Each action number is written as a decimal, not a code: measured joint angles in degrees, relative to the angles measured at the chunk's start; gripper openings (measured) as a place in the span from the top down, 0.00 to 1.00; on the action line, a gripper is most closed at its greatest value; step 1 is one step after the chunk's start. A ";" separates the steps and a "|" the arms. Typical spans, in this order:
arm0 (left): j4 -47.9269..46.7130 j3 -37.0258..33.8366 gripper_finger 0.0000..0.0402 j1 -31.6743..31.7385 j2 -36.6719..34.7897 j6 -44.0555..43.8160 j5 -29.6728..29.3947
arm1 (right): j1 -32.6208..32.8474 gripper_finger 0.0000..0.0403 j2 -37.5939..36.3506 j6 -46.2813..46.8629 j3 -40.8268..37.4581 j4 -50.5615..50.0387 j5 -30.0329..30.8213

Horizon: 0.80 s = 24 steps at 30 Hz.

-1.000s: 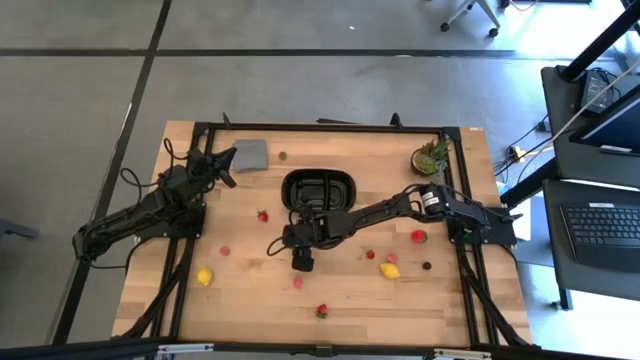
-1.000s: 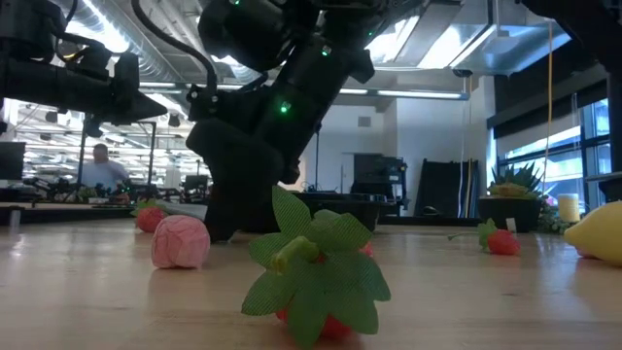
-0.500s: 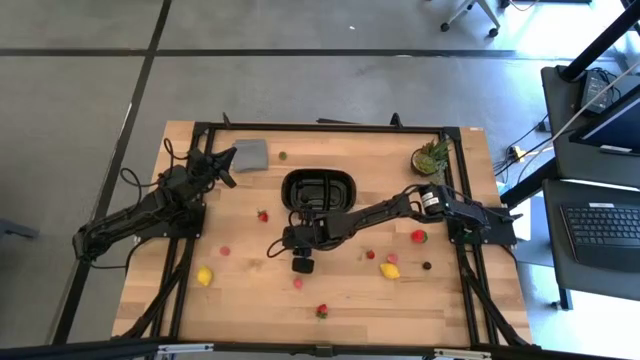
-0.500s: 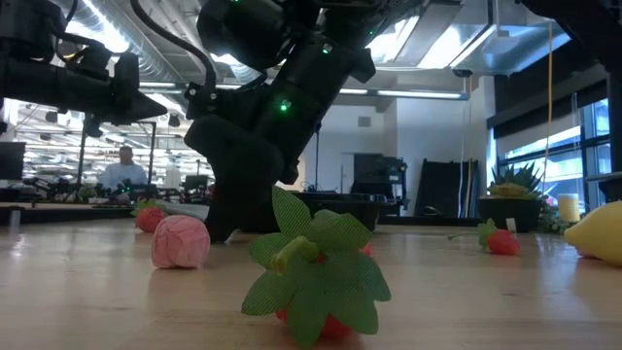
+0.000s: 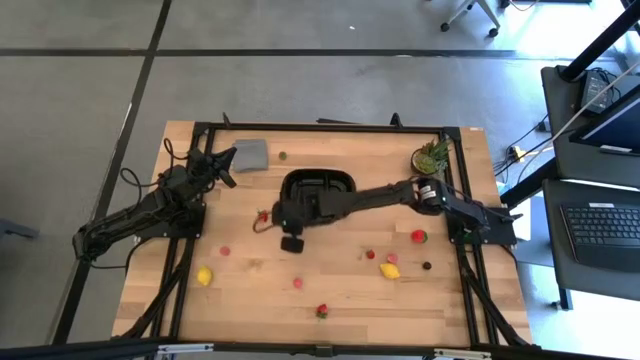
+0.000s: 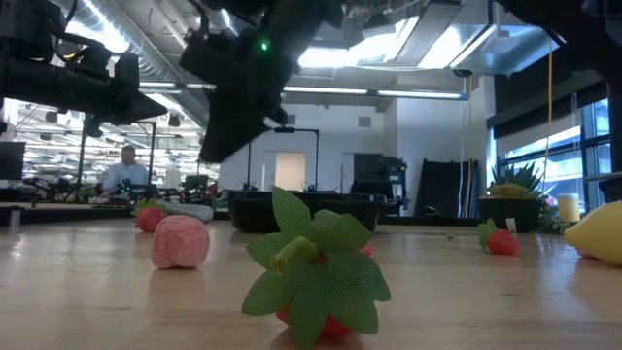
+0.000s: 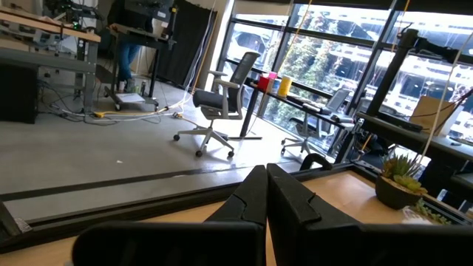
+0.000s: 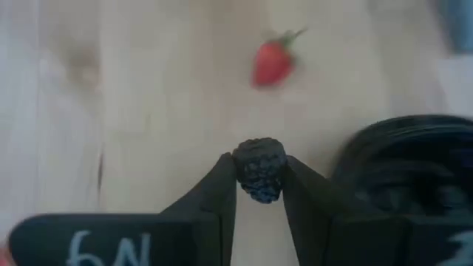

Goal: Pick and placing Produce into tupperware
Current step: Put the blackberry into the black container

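Right wrist view: dark berry (image 8: 259,169) in right claw (image 8: 259,193), beside seemingly empty black tray (image 8: 414,170).

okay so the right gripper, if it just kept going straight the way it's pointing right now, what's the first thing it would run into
Most likely the red strawberry, which lies ahead of the right gripper on the bare wood in its wrist view. The jaws are shut on a dark berry, and the black tray sits off to one side of that line. Depth is uncertain.

The high view looks straight down on the whole bench (image 5: 250,290); the low view sits at bench-top height (close behind a leafy strawberry (image 6: 316,264)), sharing the black tray (image 5: 318,188) with the right wrist view.
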 joint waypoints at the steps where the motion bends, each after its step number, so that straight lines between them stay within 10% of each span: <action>1: 0.00 0.00 1.00 0.00 0.00 0.00 0.01 | -0.95 0.77 0.00 0.42 1.55 -1.36 -0.06; 24: 0.00 0.00 1.00 0.01 0.00 0.00 0.04 | -12.70 0.72 -0.09 12.38 -5.87 -13.13 -5.37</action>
